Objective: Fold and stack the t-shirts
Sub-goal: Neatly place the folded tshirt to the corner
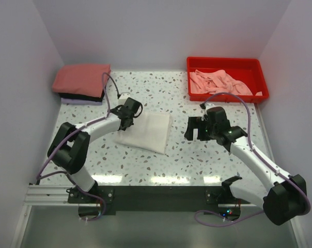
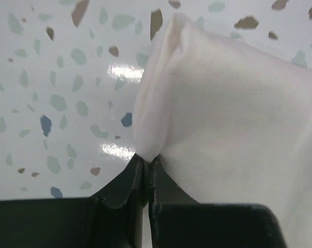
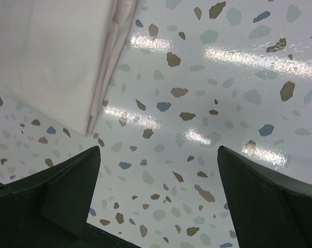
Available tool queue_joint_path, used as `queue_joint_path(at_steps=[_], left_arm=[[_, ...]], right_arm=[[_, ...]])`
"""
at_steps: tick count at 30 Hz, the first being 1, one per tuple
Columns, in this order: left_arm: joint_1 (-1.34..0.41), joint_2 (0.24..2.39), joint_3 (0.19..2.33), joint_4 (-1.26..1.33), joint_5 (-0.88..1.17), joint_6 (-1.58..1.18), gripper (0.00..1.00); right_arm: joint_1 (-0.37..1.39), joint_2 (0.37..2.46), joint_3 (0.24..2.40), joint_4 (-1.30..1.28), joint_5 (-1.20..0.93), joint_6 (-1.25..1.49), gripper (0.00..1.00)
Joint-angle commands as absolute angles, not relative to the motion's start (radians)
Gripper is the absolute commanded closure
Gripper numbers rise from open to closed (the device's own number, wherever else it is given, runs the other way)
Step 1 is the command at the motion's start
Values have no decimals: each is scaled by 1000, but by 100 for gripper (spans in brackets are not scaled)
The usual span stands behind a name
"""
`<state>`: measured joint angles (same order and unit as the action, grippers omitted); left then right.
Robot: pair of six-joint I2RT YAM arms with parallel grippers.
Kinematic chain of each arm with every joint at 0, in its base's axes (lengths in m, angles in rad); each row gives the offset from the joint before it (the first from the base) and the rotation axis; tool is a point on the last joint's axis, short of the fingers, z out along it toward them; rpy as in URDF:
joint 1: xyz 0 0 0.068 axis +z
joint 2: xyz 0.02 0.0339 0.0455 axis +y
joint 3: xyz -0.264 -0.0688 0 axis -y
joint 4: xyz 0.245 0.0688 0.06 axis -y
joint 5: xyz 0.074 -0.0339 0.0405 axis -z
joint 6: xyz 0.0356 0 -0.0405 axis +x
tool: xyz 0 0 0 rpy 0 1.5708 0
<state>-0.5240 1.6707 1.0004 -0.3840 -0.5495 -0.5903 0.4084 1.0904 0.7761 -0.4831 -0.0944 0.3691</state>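
Observation:
A folded white t-shirt (image 1: pixel 146 131) lies in the middle of the speckled table. My left gripper (image 1: pixel 129 117) is shut on its left edge; in the left wrist view the white cloth (image 2: pixel 223 113) bulges up from between the closed fingertips (image 2: pixel 145 161). My right gripper (image 1: pixel 196 129) is open and empty, just right of the shirt; the right wrist view shows the shirt's folded edge (image 3: pixel 52 57) at upper left and bare table between the fingers (image 3: pixel 68 191). A stack of folded shirts, salmon-red (image 1: pixel 81 78) over black and lavender, sits at the back left. Loose pink shirts (image 1: pixel 218 82) lie in the tray.
A red plastic tray (image 1: pixel 225 63) stands at the back right. White walls close in the table on the left, back and right. The arm bases sit on a dark rail (image 1: pixel 156 196) at the near edge.

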Motion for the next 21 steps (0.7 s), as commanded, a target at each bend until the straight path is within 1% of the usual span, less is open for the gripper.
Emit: queue_joint_path(at_steps=[1, 5, 8, 12, 17, 21], left_arm=[[-512, 1674, 1115, -387, -741, -482, 100], [-480, 1693, 1201, -361, -827, -393, 100], [-451, 1701, 1236, -296, -842, -292, 100], [-426, 1716, 1253, -99, -868, -70, 100], [-365, 1781, 1362, -15, -867, 101, 100], [-328, 1815, 1405, 147, -854, 291, 100]], right_arm=[[400, 1063, 770, -465, -58, 319, 1], [385, 1055, 752, -437, -71, 316, 1], [374, 1057, 750, -437, -69, 314, 1], [370, 1058, 747, -426, -74, 311, 1], [367, 1060, 744, -422, -66, 304, 1], [362, 1065, 742, -414, -63, 299, 1]])
